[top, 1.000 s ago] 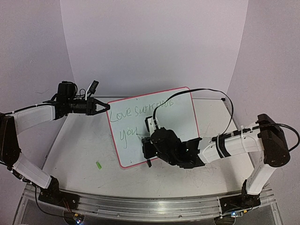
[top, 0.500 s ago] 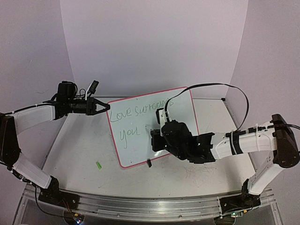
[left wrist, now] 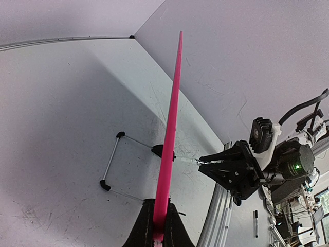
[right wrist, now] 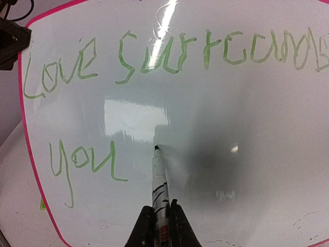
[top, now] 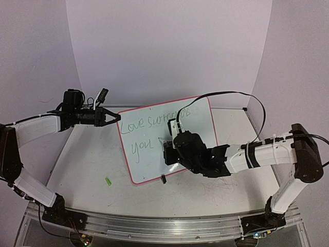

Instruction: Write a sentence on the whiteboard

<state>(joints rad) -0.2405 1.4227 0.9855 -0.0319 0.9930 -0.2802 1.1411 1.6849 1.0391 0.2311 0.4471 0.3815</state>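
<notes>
R gripper (top: 168, 153) has gone slightly up and toward the far right since a sec ago, staying over the board's lower middle, then eased a bit left. L gripper (top: 110, 119) hasn't shifted. Board (top: 201, 119) stands tilted on the table (top: 87, 164) at centre, w/ one black clip foot (top: 163, 179) at its near edge. L gripper's jaws are closed tight on the board's far-left corner. R gripper is clamped on a marker (right wrist: 158, 180), w/ the tip at the board just right of "you"; can't tell if it touches. Sentence (right wrist: 169, 56) is in green: approx "Love surrounds" on top, "you" below. Small green bit (top: 108, 181) lies on the table, near-left of the board.
</notes>
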